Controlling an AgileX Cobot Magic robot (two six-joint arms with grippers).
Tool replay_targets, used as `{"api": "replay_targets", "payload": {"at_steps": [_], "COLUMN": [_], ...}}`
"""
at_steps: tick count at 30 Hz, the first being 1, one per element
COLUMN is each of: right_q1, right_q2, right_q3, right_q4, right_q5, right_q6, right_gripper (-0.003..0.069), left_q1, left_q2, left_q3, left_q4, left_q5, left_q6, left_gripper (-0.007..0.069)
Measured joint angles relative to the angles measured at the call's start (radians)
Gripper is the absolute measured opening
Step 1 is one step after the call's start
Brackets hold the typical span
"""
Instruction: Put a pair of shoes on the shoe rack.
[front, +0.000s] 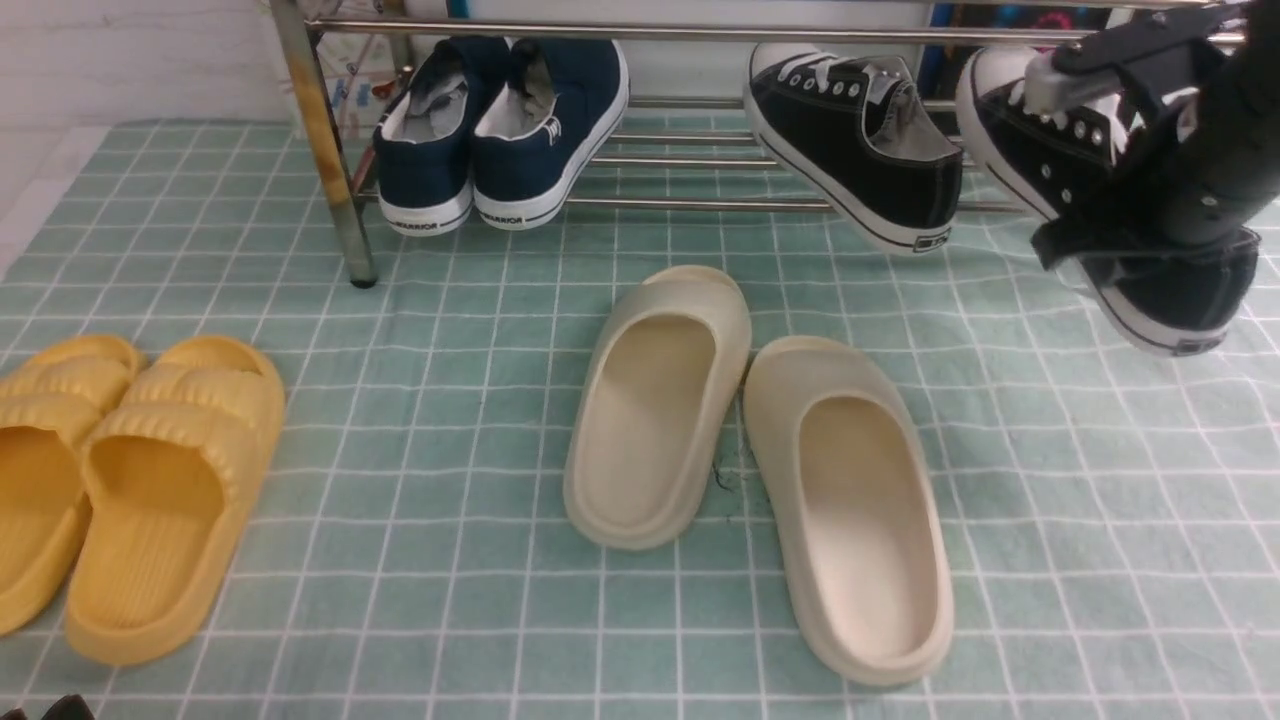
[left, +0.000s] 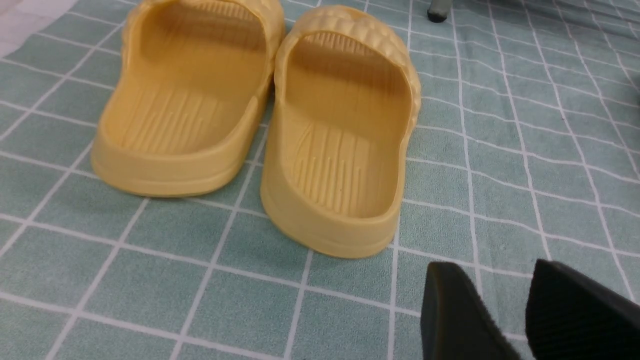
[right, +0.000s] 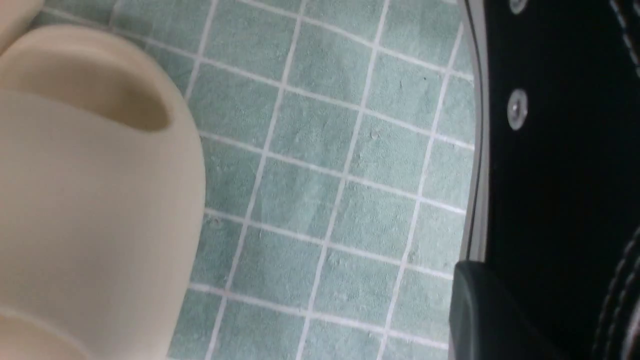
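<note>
The steel shoe rack (front: 640, 30) stands at the back, with a rust-stained leg (front: 322, 140). One black sneaker (front: 860, 150) rests on its lower bars, toe inward, heel overhanging the front bar. My right gripper (front: 1120, 245) is shut on the side wall of the second black sneaker (front: 1060, 150) and holds it tilted at the rack's right end, toe under the top bar, heel low. In the right wrist view one finger (right: 490, 315) presses that sneaker's black canvas (right: 550, 150). My left gripper (left: 495, 310) is open and empty, low over the cloth.
Navy sneakers (front: 500, 130) sit on the rack's left part. Two cream slides (front: 660, 410) lie mid-cloth; one shows in the right wrist view (right: 90, 200). Two yellow slides (front: 150, 480) lie front left, just ahead of the left gripper (left: 345, 140). A green checked cloth (front: 450, 500) covers the floor.
</note>
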Motion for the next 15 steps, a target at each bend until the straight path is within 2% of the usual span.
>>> {"api": "replay_targets", "payload": {"at_steps": [10,15], "right_q1": [0.000,0.000], "right_q2": [0.236,0.283], "right_q3": [-0.245,-0.345], "right_q4": [-0.029,0.056], "right_q5": [0.034,0.057], "right_q6": [-0.021,-0.087], "right_gripper": [0.0148,0.0148], "left_q1": [0.000,0.000], "left_q2": [0.000,0.000], "left_q3": [0.000,0.000], "left_q4": [0.000,0.000], "left_q5": [0.000,0.000], "left_q6": [0.000,0.000], "left_gripper": [0.0239,0.0239]}}
